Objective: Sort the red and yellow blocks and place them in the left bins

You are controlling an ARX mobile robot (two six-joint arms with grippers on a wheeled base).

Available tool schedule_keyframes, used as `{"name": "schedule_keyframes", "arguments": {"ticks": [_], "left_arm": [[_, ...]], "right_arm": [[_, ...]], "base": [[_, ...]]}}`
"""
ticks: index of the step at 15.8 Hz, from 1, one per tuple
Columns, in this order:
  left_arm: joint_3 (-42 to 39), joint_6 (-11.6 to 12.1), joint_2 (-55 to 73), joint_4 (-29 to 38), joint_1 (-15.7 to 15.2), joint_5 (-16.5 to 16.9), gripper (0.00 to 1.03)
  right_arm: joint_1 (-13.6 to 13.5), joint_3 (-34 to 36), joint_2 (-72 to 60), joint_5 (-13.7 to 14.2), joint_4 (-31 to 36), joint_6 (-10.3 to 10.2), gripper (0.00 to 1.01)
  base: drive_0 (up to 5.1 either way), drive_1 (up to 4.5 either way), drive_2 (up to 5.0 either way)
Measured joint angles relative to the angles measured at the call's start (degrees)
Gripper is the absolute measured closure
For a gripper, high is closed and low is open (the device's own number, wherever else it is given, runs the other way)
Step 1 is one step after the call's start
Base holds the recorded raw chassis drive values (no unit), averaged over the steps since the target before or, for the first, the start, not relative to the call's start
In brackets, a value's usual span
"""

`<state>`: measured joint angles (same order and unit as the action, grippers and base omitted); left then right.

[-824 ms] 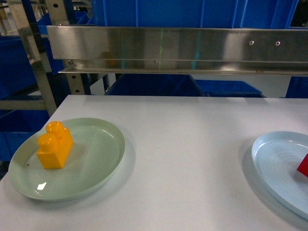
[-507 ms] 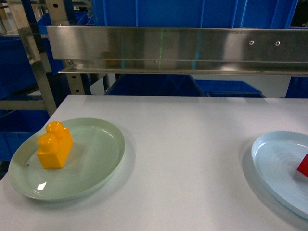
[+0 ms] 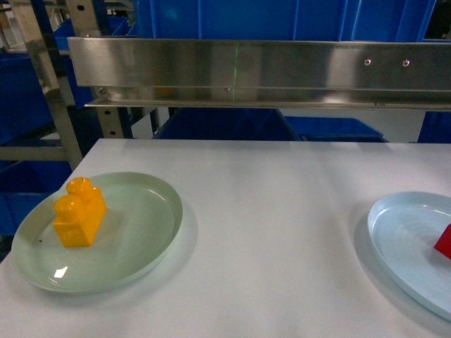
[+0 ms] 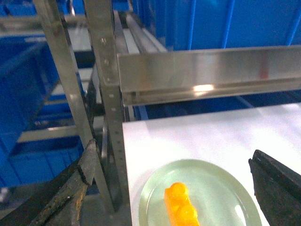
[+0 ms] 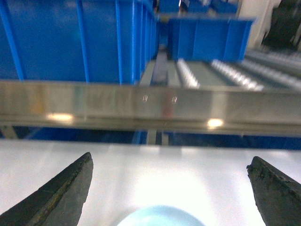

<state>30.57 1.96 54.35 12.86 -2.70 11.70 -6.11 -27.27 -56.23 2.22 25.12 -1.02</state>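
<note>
The orange-yellow block (image 3: 79,213), with two round studs, stands on a pale green plate (image 3: 144,236) at the table's front left. Only a corner of the red block (image 3: 445,242) shows, on a pale-blue plate (image 3: 398,229) at the right edge. Neither gripper appears in the head view. In the left wrist view my left gripper (image 4: 173,153) is open and nearly level, still short of the green plate (image 4: 221,188), with the yellow block (image 4: 181,209) below, beyond its fingers and untouched. My right gripper (image 5: 170,160) is open and empty, still short of the pale-blue plate (image 5: 160,216). Large blue bins (image 3: 25,91) stand left of the table.
A steel rail (image 3: 261,70) crosses above the table's far edge. More blue crates sit behind it (image 3: 282,17) and under it (image 3: 225,123). A perforated steel upright (image 4: 110,94) stands at the table's left corner, close to my left gripper's finger.
</note>
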Motion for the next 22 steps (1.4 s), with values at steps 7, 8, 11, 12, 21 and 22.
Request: {"name": "schedule_keyframes", "arguments": {"ticks": [7, 8, 11, 12, 21, 22], "left_arm": [[12.79, 0.0, 26.16, -1.62, -0.61, 0.33, 0.05], [12.57, 0.02, 27.52, -1.9, -0.44, 0.35, 0.05], [11.41, 1.2, 30.69, 0.87, 0.31, -0.42, 0.05], [11.13, 1.42, 31.34, 1.33, 0.42, -0.74, 0.05], [6.58, 4.04, 38.86, 11.32, 0.11, -2.82, 0.05], [6.45, 4.07, 38.93, 11.67, 0.11, -2.8, 0.05]], "right_arm": [[-0.57, -10.64, -27.98, 1.92, 0.04, -3.96, 0.03], [-0.39, -10.1, -28.72, 1.9, 0.35, -4.17, 0.03], [0.52, -9.25, -30.38, 1.36, 2.03, -5.07, 0.03], [0.7, -9.01, -30.86, 1.03, 2.71, -5.35, 0.03], [2.43, -3.96, -41.33, 0.76, 9.64, -6.45, 0.03], [2.43, -2.84, -41.46, 0.79, 10.03, -6.49, 0.03]], "base": [[0.0, 0.0, 0.0], [0.0, 0.0, 0.0], [0.0, 0.0, 0.0], [0.0, 0.0, 0.0], [0.0, 0.0, 0.0], [0.0, 0.0, 0.0]]}}
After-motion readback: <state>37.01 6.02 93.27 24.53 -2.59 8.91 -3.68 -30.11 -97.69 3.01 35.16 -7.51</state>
